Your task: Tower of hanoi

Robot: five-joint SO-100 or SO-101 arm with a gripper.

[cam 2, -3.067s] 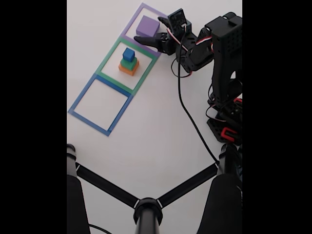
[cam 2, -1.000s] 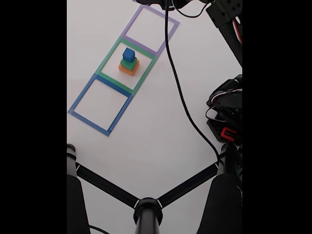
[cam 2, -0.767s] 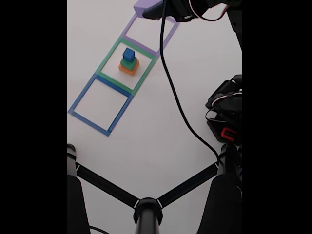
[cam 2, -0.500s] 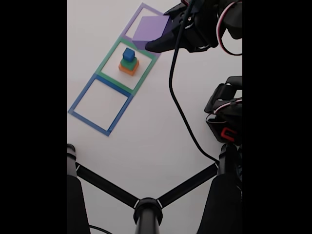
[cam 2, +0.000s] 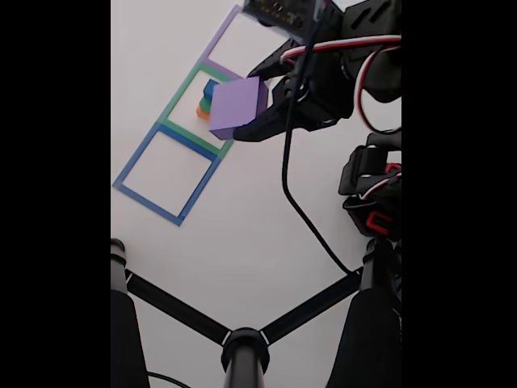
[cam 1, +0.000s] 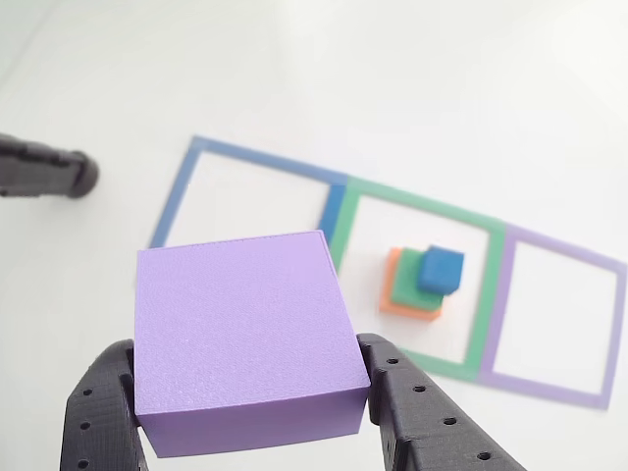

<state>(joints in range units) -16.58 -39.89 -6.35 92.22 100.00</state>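
My gripper (cam 1: 250,392) is shut on the big purple block (cam 1: 245,339), held in the air between its two black fingers (cam 1: 98,412). In the fixed view the purple block (cam 2: 237,107) hangs over the green tape square (cam 2: 179,105), in front of the small stack, and the gripper (cam 2: 257,113) holds it from the right. On the table inside the green tape square (cam 1: 486,285) stands the stack: orange block (cam 1: 396,292) at the bottom, green block (cam 1: 420,287) on it, blue cube (cam 1: 441,270) on top.
Three tape squares lie in a row: blue (cam 1: 186,186), green, purple (cam 1: 613,334). In the fixed view the blue square (cam 2: 133,170) and the purple square (cam 2: 218,36) hold nothing. The arm's base and cable (cam 2: 299,210) are at the right; black stand legs (cam 2: 242,339) cross the bottom.
The gripper lifted the purple block out of the purple tape square, swung up partly out of the frame, then came back down and left with it, now over the green square.
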